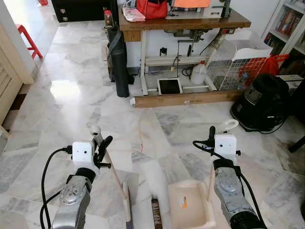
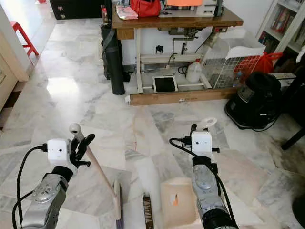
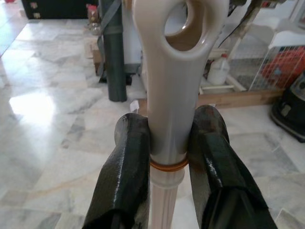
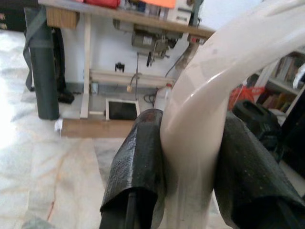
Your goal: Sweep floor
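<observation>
My left gripper (image 1: pixel 102 146) is shut on the cream handle of a broom (image 1: pixel 112 171), just below the hanging hole at its top end (image 3: pixel 177 28). The broom's head (image 1: pixel 127 206) rests on the marble floor in front of me. My right gripper (image 1: pixel 212 137) is shut on the cream upright handle (image 4: pixel 200 119) of a dustpan (image 1: pixel 187 206), which sits flat on the floor beside the broom head. A small dark brown piece of litter (image 1: pixel 156 213) lies on the floor between broom head and dustpan.
Ahead stands a wooden sewing table (image 1: pixel 183 24) with a foot pedal (image 1: pixel 169 86) underneath. A dark rolled bag (image 1: pixel 119 59) leans at its left. A white wire basket (image 1: pixel 236 67) and a black round appliance (image 1: pixel 262 102) stand on the right, with a red stool (image 1: pixel 28 40) far left.
</observation>
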Robot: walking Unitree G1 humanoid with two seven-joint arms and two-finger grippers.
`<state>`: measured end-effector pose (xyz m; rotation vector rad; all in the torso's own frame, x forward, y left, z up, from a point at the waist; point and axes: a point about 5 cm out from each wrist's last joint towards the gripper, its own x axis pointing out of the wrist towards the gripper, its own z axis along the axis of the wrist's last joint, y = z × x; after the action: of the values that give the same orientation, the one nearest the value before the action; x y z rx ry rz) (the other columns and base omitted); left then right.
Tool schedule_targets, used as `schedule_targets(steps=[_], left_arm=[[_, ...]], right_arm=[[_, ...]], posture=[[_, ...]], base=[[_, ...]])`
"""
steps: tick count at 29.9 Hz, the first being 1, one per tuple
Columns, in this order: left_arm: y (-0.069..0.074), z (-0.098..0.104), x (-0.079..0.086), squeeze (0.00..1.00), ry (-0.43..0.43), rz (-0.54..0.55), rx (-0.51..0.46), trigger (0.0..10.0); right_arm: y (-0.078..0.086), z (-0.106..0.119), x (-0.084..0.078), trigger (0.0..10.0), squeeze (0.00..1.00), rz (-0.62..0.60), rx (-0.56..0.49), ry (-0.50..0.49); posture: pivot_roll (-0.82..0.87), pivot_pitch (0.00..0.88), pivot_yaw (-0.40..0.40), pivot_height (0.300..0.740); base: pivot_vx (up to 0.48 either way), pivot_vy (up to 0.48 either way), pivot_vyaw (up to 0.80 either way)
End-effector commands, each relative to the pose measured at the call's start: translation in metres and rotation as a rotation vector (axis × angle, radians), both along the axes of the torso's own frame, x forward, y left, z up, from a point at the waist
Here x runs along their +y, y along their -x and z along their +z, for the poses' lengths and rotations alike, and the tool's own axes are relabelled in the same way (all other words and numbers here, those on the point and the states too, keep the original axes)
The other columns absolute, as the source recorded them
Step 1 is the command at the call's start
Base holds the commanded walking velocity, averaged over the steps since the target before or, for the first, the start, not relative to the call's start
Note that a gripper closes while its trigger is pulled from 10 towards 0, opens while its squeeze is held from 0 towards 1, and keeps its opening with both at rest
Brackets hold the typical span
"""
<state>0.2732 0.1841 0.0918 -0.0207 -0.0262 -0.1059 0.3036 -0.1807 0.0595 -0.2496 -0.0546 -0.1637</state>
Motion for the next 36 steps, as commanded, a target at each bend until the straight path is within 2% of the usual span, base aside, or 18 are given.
schedule_targets(steps=[1,24,31,36], left_arm=[[-0.002,0.011,0.001,0.0,0.032,-0.004,-0.032,10.0],[0.005,0.021,0.007,0.0,0.018,-0.029,-0.033,10.0],[0.005,0.024,0.005,0.0,0.017,-0.022,-0.045,10.0],[0.006,0.025,0.004,0.0,0.011,-0.021,-0.051,10.0]], right_arm=[[0.004,-0.007,0.002,10.0,0.0,0.008,0.013,0.013],[0.006,-0.022,0.008,10.0,0.0,0.014,0.072,0.049],[-0.005,0.0,0.007,10.0,0.0,0.001,-0.055,0.074],[-0.007,0.006,0.007,10.0,0.0,-0.008,-0.094,0.067]], posture=[[0.14,0.08,0.002,0.74],[0.18,0.106,0.017,0.74],[0.18,0.124,0.018,0.74],[0.18,0.13,0.019,0.74]], base=[[0.0,0.0,0.0],[0.0,0.0,0.0],[0.0,0.0,0.0],[0.0,0.0,0.0]])
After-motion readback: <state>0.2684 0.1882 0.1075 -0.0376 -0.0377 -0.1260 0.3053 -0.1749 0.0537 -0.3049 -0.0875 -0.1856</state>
